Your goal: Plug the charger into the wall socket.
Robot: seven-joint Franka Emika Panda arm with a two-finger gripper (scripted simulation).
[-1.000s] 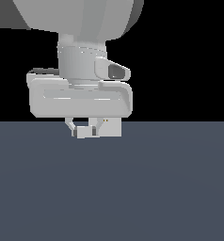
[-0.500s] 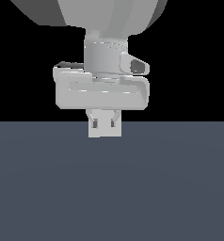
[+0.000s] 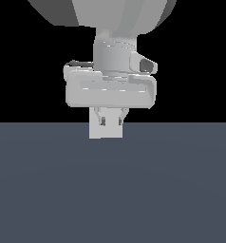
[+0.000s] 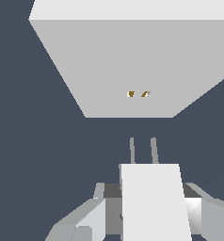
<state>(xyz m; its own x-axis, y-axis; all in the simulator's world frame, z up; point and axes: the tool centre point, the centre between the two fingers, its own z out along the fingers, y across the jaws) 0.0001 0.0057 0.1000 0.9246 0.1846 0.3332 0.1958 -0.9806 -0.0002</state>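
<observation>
In the wrist view my gripper (image 4: 151,209) is shut on the charger (image 4: 154,202), a white elongated block. Two thin prongs (image 4: 143,150) stick out of its far end. One finger (image 4: 97,212) shows on each side of the block. The prongs point at the wall socket (image 4: 132,56), an upright white plate with two yellowish dots (image 4: 138,94) at its centre, and a gap of dark floor separates prongs and plate. In the exterior view the gripper (image 3: 110,121) hangs in front of the wall socket (image 3: 105,133); the charger blends into the white plate there.
A flat dark blue-grey floor (image 3: 113,190) stretches under everything, and the background above it is black. The arm's wide white hand (image 3: 110,92) fills the upper middle of the exterior view.
The hand has moved toward the exterior view's right and risen slightly, so its fingers now sit centred over the white plate. The grip on the charger is unchanged.
</observation>
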